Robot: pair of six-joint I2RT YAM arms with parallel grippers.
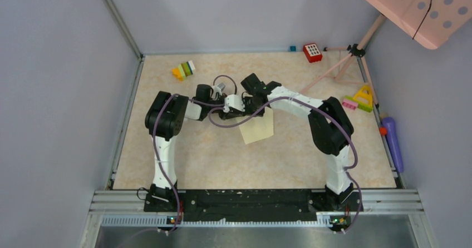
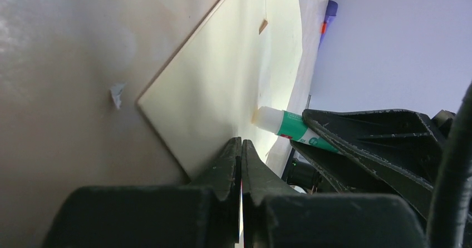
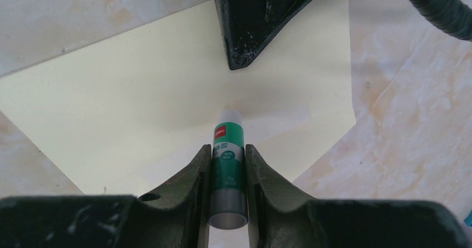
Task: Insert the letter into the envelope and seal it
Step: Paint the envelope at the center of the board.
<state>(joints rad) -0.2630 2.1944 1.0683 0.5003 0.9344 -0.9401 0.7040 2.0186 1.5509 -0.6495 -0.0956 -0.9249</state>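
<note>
Envelope (image 3: 122, 103) beneath glue stick (image 3: 228, 153)

On my overhead feed the envelope (image 1: 258, 128) sits skewed on the marbled table (image 1: 222, 159). Both arms reach in, so the left gripper (image 1: 240, 112) and right gripper (image 1: 257, 104) crowd together right at the envelope's far edge. Can't make out the jaws from up here. Some coloured blocks (image 1: 183, 70) lie beyond the envelope to its left, and a red dotted block (image 1: 312, 52) beyond it to its right.

The beige table (image 1: 222, 159) carries the envelope (image 1: 260, 130) and toy blocks (image 1: 183, 70).
</note>
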